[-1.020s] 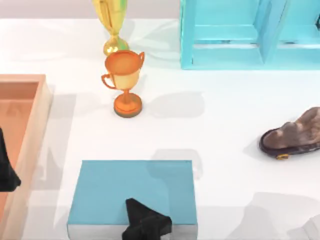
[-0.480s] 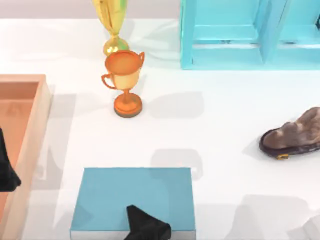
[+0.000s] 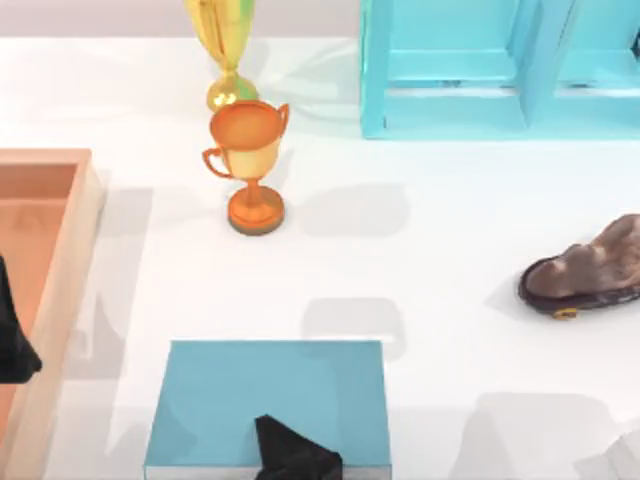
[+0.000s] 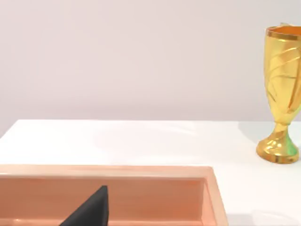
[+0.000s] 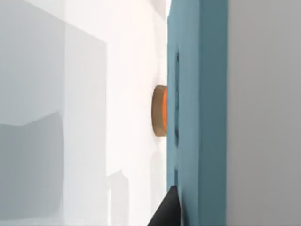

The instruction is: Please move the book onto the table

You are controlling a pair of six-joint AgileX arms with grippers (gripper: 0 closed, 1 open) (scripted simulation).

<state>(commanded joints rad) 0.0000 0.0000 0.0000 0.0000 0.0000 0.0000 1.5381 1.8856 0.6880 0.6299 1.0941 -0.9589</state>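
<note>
1. Book [image 3: 270, 395]: teal cover facing up, white page edge along its near side, sitting at the near edge of the table [image 3: 440, 250], a little left of centre. Whether it rests on the surface or is held just above it, I cannot tell.
2. Right gripper [image 3: 292, 458]: black, over the book's near edge, one finger lying on the cover. Right wrist view has a dark fingertip [image 5: 165, 212] pressed against the teal cover [image 5: 197, 113]; it looks clamped on the book.
3. Left gripper [image 3: 14, 345]: parked over the wooden tray [image 3: 80, 240] at the table's left side. Grip width cannot be told.
4. Orange trophy [image 3: 250, 160] stands upright beyond the book, well apart from it. Gold trophy [image 3: 225, 50] stands just behind the orange one.
5. Turquoise shelf unit [image 3: 500, 65] at the far right. Brown shoe [image 3: 585, 270] lies near the right edge.
</note>
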